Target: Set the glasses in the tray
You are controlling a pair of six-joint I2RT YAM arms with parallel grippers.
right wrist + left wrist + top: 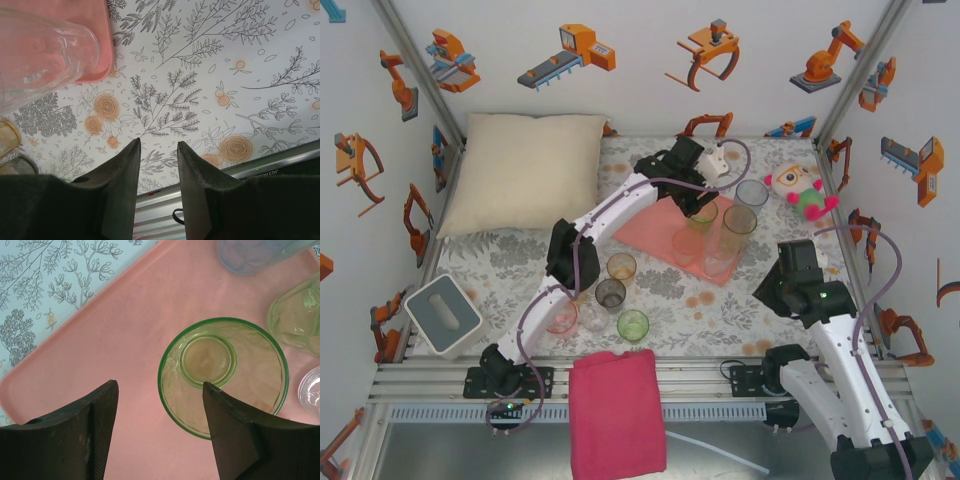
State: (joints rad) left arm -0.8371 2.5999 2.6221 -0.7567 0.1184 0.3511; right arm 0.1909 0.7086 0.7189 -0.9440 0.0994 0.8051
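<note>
The salmon-pink tray [650,232] lies right of centre on the floral tabletop. A green glass [223,375] stands upright on the tray [125,340]. My left gripper [160,387] hangs open over it, one fingertip [215,400] above the glass's mouth, the other [107,400] outside its rim. A blue glass [255,255], a pale green one [300,315] and a clear one [312,392] stand nearby. Loose on the table are orange [621,267], smoky grey [610,294], green [632,325], pink [561,318] and clear [590,318] glasses. My right gripper [157,142] is open and empty above the tablecloth.
A cream pillow [525,170] lies at the back left and a white box [442,315] at the front left. A magenta cloth [615,410] drapes over the front rail. A plush toy [803,190] sits at the back right. Printed walls close three sides.
</note>
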